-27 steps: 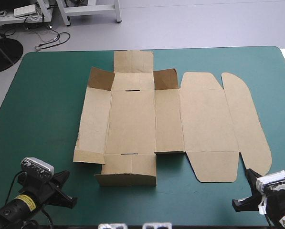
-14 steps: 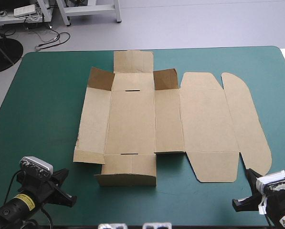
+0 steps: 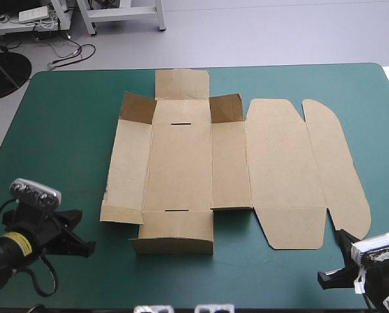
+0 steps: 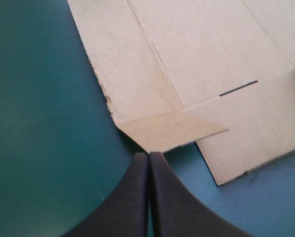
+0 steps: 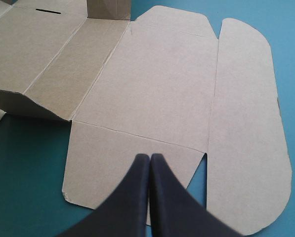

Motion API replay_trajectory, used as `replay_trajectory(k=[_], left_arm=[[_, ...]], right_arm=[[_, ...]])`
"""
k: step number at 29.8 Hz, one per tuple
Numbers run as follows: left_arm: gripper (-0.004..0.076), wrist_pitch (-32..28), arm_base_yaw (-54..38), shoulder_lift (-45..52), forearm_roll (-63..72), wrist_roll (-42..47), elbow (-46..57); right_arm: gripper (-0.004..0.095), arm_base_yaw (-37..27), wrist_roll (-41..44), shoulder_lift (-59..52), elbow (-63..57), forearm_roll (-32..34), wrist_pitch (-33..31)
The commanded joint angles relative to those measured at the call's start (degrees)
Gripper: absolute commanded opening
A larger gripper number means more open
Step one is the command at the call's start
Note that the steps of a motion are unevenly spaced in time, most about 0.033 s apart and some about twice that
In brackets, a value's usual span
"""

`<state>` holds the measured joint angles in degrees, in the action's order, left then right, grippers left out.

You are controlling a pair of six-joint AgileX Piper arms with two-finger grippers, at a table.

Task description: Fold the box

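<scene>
The brown box (image 3: 181,163) lies spread out at the table's middle, its lid panels flat to the right and small corner flaps raised at the far end. The near end flap (image 3: 174,238) stands slightly up. My left gripper (image 3: 80,235) is shut and empty near the table's front left, to the left of the box's near-left corner. In the left wrist view its tips (image 4: 149,154) point at a lifted corner flap (image 4: 172,129). My right gripper (image 3: 341,240) is shut and empty at the front right. Its tips (image 5: 150,157) hover over the lid's near flap (image 5: 127,163).
A wide stretch of teal-green cover (image 3: 64,130) lies left of the box, with a narrower strip (image 3: 383,150) to its right. The rounded lid edge (image 3: 350,195) reaches close to my right gripper.
My left arm has drawn to the left and a little farther from the table's front edge. The right arm and the box have not moved.
</scene>
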<state>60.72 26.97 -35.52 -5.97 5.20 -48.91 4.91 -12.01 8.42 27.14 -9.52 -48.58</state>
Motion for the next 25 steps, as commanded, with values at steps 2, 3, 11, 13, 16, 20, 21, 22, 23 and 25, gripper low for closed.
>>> replay_trajectory(k=[2,3,11,13,16,20,21,22,23,25], left_arm=[[0.0006,-0.6,0.4,-10.2,-6.6,0.7,-10.3],[0.0014,-0.3,0.4,-11.9,-7.5,0.7,-11.8],[0.0015,0.1,0.4,-24.6,-8.3,-0.2,-20.5],[0.0015,-0.1,0.2,-27.4,-7.3,-0.2,-21.5],[0.0015,-1.1,-2.8,-30.9,-2.0,-2.5,-22.2],[0.0015,-2.5,-12.4,-35.6,13.8,-13.3,-22.2],[0.0015,-2.2,-14.9,-36.3,17.5,-16.1,-22.2],[0.0015,-1.5,-18.1,-37.2,21.7,-19.6,-22.2],[0.0015,-0.4,-21.4,-37.9,25.7,-23.1,-22.2],[0.0015,1.9,-27.4,-39.1,31.4,-28.3,-22.2]], right_arm=[[-0.0015,0.2,-0.5,0.8,1.8,-0.6,4.3],[-0.0015,0.2,-0.5,0.8,1.8,-0.6,4.3],[-0.0015,0.2,-0.5,0.8,1.8,-0.6,3.3],[-0.0015,0.2,-0.5,0.8,1.8,-0.6,3.1],[-0.0015,0.2,-0.6,0.8,1.8,-0.6,3.0],[-0.0015,0.2,-1.3,0.8,1.8,-0.6,3.0],[-0.0015,0.2,-1.3,0.8,1.8,-0.6,3.0],[-0.0015,0.2,-1.5,0.8,1.8,-0.6,3.0],[-0.0015,0.2,-1.5,0.8,1.8,-0.6,3.0],[-0.0015,0.2,-1.6,0.8,1.8,-0.6,3.0]])
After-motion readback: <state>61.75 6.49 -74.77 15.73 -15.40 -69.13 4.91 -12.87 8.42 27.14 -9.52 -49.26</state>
